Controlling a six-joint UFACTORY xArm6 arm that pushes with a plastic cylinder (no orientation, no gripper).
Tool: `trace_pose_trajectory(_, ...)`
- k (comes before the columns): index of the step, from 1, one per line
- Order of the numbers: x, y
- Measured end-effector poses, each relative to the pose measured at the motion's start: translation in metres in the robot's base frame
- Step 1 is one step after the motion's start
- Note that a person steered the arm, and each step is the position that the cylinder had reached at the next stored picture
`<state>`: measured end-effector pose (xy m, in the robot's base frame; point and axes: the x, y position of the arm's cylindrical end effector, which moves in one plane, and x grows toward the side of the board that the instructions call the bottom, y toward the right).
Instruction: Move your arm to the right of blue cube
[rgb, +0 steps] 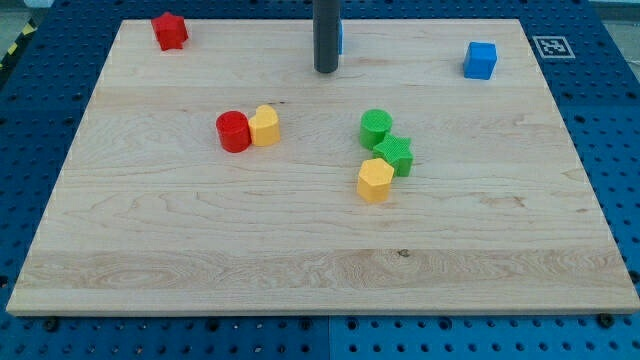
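Blue cube (480, 60) sits well right of my tip (326, 71), a bare fingerless rod, so skirting below it looks safest.

My arm ends in a straight dark rod that hangs upright, entering from the view's top edge just right of centre. My tip (326, 70) rests low near the view's top, the rod vertical and untilted; the arm above is out of sight.

Board (300, 250) – pale wood, matt grain; blue cube (480, 60) – ribbed matt plastic; rod (326, 35) dark, smooth.
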<state>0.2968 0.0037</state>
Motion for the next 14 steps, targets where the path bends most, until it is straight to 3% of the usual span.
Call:
trace_pose_trajectory(3, 0.000, 0.015)
trace_pose_trajectory(6, -0.001, 0.102)
trace_pose_trajectory(8, -0.041, 0.124)
trace_pose_trajectory(11, -0.047, 0.180)
trace_pose_trajectory(12, -0.047, 0.223)
trace_pose_trajectory(14, -0.011, 0.243)
